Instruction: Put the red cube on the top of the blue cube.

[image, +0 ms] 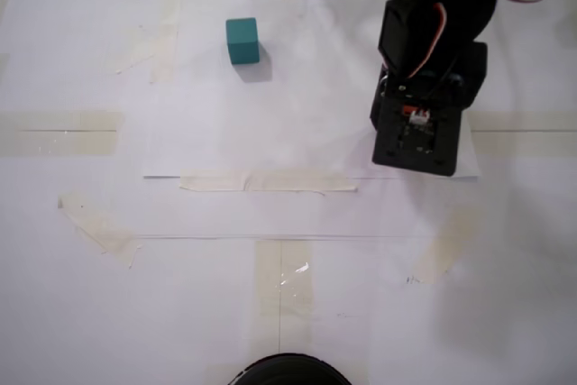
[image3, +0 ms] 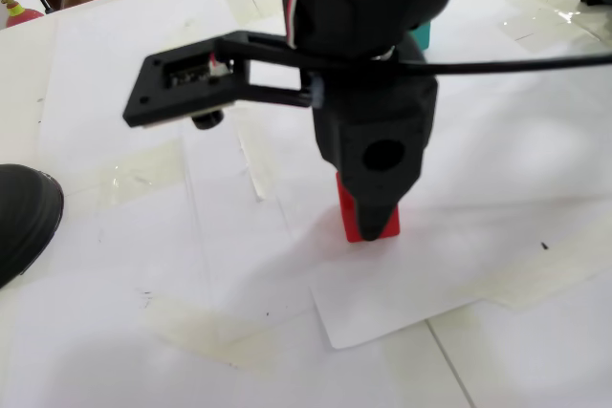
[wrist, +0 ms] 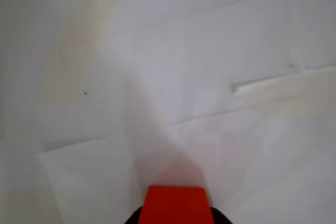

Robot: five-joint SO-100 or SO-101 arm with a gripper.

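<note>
The hand [image3: 368, 222] is pinching the red cube [image3: 356, 217] from above, its black fingers reaching down over the cube's sides; the cube sits low at the paper-covered table [image: 297, 304], and whether it is just lifted or resting there cannot be told. That top-down hold leaves the cube's underside free for stacking. In the wrist view the red cube [wrist: 176, 205] fills the near edge. The blue cube [image: 242, 41] stands alone, well apart, far and to the left in a fixed view, its top face clear to receive the other.
</note>
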